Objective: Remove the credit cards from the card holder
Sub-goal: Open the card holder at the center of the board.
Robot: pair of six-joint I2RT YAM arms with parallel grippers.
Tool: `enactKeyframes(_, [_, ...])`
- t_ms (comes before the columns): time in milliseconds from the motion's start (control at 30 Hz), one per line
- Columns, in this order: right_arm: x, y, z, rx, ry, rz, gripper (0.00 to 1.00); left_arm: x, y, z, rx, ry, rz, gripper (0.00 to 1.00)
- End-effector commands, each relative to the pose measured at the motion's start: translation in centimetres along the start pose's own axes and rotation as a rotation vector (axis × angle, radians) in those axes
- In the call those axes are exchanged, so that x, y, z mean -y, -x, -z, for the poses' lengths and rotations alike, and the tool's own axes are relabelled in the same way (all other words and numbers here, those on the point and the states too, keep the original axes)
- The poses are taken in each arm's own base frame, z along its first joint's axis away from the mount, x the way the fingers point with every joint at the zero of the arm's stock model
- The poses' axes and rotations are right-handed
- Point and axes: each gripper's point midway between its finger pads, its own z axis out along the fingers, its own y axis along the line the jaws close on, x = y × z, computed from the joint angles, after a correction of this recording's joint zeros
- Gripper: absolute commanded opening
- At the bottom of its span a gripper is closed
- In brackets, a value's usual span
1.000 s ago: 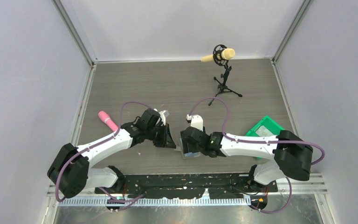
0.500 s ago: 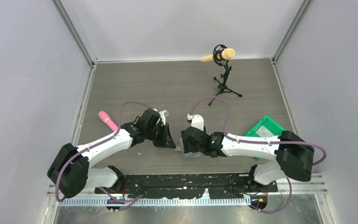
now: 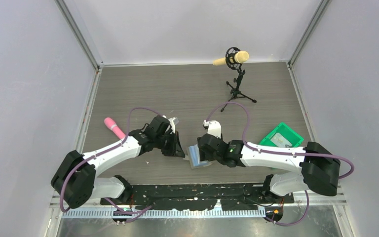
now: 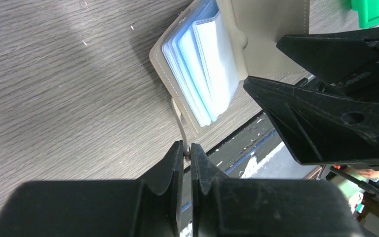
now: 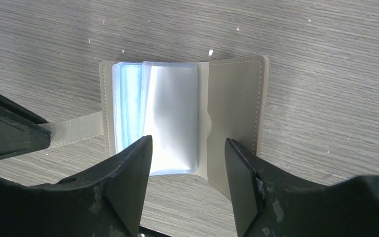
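Observation:
The card holder [image 5: 232, 106] lies open on the table, grey-olive outside, with its light blue and silvery clear pockets [image 5: 170, 116] fanned up. Individual credit cards inside the pockets cannot be made out. The holder's strap [image 4: 179, 121] runs into my left gripper [image 4: 188, 149], which is shut on it. My right gripper [image 5: 187, 148] hangs open just above the holder's near edge, one finger over the pockets and the other finger over the grey flap, holding nothing. In the top view the card holder [image 3: 194, 157] sits between the left gripper [image 3: 180, 149] and the right gripper [image 3: 203, 154].
A green bin [image 3: 274, 132] with a pale flat card-like piece [image 3: 280, 140] inside stands to the right. A pink cylinder [image 3: 113, 127] lies at the left. A microphone on a small tripod [image 3: 236, 74] stands at the back. The table's black front rail [image 3: 197, 190] is close in front of the holder.
My right arm has shifted a little to the right and its jaws have narrowed slightly, uncovering more of the card holder in the top view. The left arm has stayed put.

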Motion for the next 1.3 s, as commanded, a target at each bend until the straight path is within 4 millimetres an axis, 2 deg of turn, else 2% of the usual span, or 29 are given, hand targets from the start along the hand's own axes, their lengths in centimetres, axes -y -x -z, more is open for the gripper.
enactKeyframes(0, [-0.8,1.5,0.6,0.048,0.045,-0.006,0.64,-0.2,0.0,0.0,0.002,0.002,-0.014,0.0])
enactKeyframes(100, [-2.7,1.6,0.4,0.036,0.121,-0.004,0.66,0.0,0.1,0.2,0.006,-0.005,-0.016,0.0])
enactKeyframes(167, [-3.2,1.6,0.1,0.029,0.132,-0.006,0.67,0.2,0.2,0.3,0.01,-0.009,-0.018,0.0])
enactKeyframes(433, [-3.7,1.0,-1.6,-0.003,0.102,0.008,0.77,0.6,0.2,0.7,0.014,-0.022,-0.018,0.0])
enactKeyframes(667, [-3.7,0.2,-2.3,-0.024,0.093,0.014,0.8,0.8,0.3,0.8,0.018,-0.029,-0.018,0.0])
enactKeyframes(833, [-2.9,-0.2,-2.6,-0.03,0.054,0.022,0.79,0.8,0.2,0.8,0.016,-0.029,-0.02,0.0])
enactKeyframes(1000, [-1.3,-0.4,-2.5,-0.03,-0.019,0.034,0.72,0.6,0.2,0.8,0.016,-0.021,-0.02,0.0])
enactKeyframes(1267, [0.2,0.4,-1.1,0.01,-0.052,0.028,0.69,-0.1,0.0,0.7,0.01,0.006,-0.025,0.0])
